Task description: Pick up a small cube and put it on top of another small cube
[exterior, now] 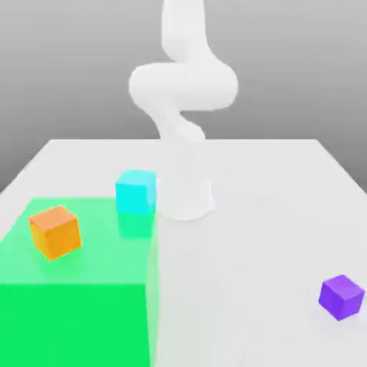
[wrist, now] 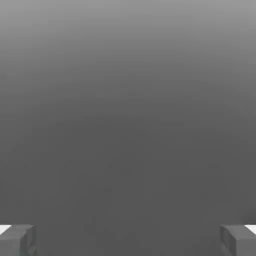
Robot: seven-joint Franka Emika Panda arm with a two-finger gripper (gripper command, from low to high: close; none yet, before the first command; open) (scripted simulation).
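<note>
Grey backdrop rises behind the white table (exterior: 272, 215) where my arm (exterior: 183, 107) stands on its base. Taking the green zone (exterior: 72, 301) as landmark: the orange cube (exterior: 55, 231) sits inside it, near its middle. The cyan cube (exterior: 136, 191) rests at its far corner, just beside my base. The purple cube (exterior: 341, 297) lies well apart from the zone, toward the exterior view's right. My gripper (wrist: 128, 240) has its fingers (wrist: 17, 239) spread wide apart, holding nothing.
</note>
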